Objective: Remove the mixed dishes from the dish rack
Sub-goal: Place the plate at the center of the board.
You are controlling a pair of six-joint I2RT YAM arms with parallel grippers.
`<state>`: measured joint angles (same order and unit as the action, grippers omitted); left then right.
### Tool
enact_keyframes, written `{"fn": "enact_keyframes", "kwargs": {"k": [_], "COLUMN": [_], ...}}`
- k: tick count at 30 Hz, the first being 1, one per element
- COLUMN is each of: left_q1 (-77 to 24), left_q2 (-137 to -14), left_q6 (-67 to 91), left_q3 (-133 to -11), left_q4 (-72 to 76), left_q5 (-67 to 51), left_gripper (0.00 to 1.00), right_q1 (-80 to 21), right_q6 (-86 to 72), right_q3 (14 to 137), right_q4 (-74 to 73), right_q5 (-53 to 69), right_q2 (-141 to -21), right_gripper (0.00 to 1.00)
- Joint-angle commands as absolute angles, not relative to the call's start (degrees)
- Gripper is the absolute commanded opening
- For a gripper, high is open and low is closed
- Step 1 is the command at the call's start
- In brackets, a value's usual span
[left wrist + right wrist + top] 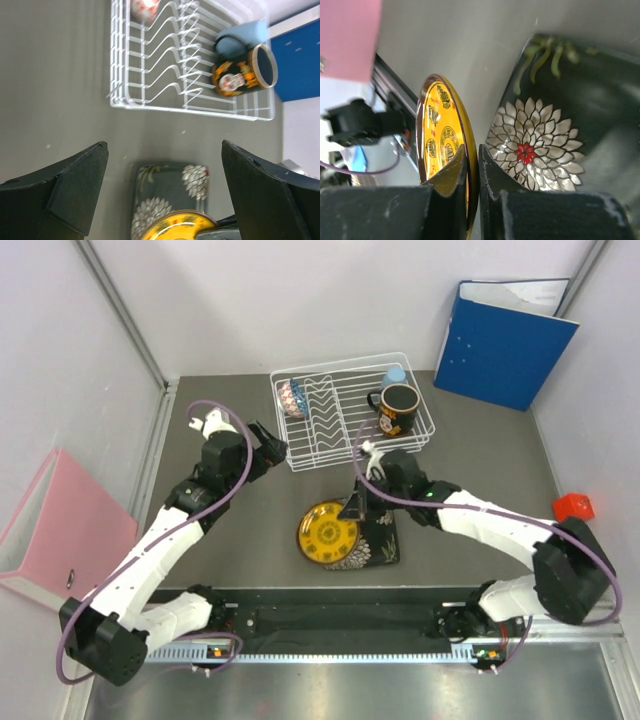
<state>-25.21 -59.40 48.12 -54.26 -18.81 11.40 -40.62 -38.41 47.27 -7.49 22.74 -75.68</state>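
Observation:
The white wire dish rack [340, 445] stands at the table's back. In it are the blue mosaic bowl [293, 395] at the left end, and the dark mug [398, 408] and light blue cup [395, 376] at the right end. My right gripper [357, 508] is shut on the rim of the small yellow plate [326, 533], which overlaps the left edge of the black floral plate [381, 540] on the table. In the right wrist view my fingers [492, 175] clamp the yellow plate [437, 130] beside the black plate [560, 125]. My left gripper [275, 445] is open and empty by the rack's left front corner.
A blue binder [500, 335] leans at the back right and a pink binder [60, 530] lies at the left. A small red object [573, 507] sits at the right edge. The left wrist view shows the rack [150, 102], mug [240, 75] and black plate [170, 187].

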Motion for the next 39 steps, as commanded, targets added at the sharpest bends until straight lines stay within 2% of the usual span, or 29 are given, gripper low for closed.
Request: {"fn": "enact_keyframes", "kwargs": {"k": [1,15,29,31,32,35,39], "left_q1": [-25.1,-24.6,-24.4,-24.4,-24.4,-24.4,-24.4], "left_q2": [-58.0,-51.4,-48.3,-48.4,-48.6,-48.7,-48.8], "left_q6": [48.9,43.8,43.2,43.0,43.0,43.0,43.2], "left_q3": [-52.1,-55.6,-53.6,-53.5,-53.5,-53.3,-52.9], "left_q4": [-19.9,-26.1,-28.1,-27.8,-27.8,-27.7,-27.3], "left_q5": [11.5,21.1,21.5,20.4,20.2,20.0,19.4], "left_gripper": [0.99,0.99,0.99,0.99,0.99,0.99,0.99], "right_q1": [-45.8,-53.3,-54.1,-54.1,-54.2,-54.1,-54.1], "right_q6": [-37.1,-34.3,-30.9,-30.1,-30.0,-29.6,-29.3], "right_q3": [52.0,70.9,78.9,79.8,80.1,79.8,79.3], "right_q4": [-1.7,-3.5,-7.3,-9.1,-9.3,-9.6,-10.5], "right_q5": [23.1,24.4,22.1,21.6,21.6,20.9,19.3], "right_q2": [-80.8,-101.0,-114.1,-115.5,-115.7,-116.0,-115.3], "right_gripper": [0.0,0.0,0.01,0.09,0.18,0.36,0.5]}}
